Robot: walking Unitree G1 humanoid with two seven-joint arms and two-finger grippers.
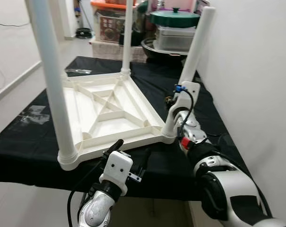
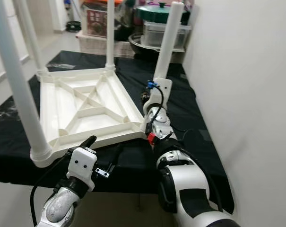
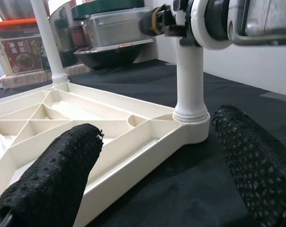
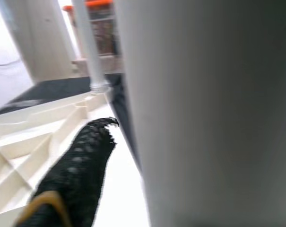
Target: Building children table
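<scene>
Lying upside down on the black table (image 1: 34, 156), the white tabletop (image 1: 109, 111) nearly reaches the near edge. My right tool (image 1: 173, 106) is open at the corner leg (image 1: 192, 59), with the wall close beside it. My left tool (image 1: 131, 158) hovers with fingers apart just off the tabletop's near rim.

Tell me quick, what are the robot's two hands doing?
Left gripper: open, holding nothing, near the tabletop edge.
Right gripper: open, at the table leg.
</scene>
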